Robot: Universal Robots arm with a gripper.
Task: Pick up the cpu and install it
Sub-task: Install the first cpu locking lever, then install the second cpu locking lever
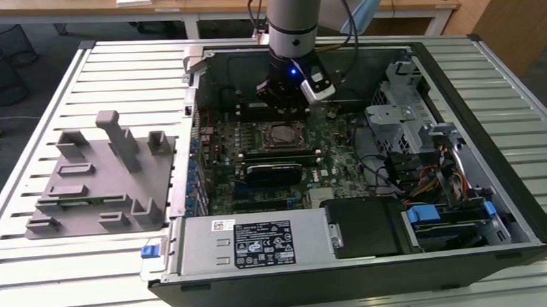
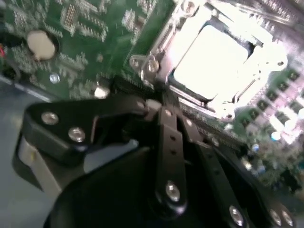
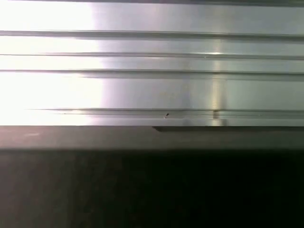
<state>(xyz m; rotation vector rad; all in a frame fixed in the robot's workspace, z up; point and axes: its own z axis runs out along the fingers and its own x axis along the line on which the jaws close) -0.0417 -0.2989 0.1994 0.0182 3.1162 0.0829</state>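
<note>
In the second wrist view the jaws (image 2: 164,107) look pressed together, holding nothing, low in the frame just beside the socket. The cpu (image 2: 213,59) lies seated in that socket at upper right, its pale top glaring. In the exterior view the arm (image 1: 290,30) stands upright inside the open computer case (image 1: 453,72), upper centre, above the motherboard (image 1: 337,151).
</note>
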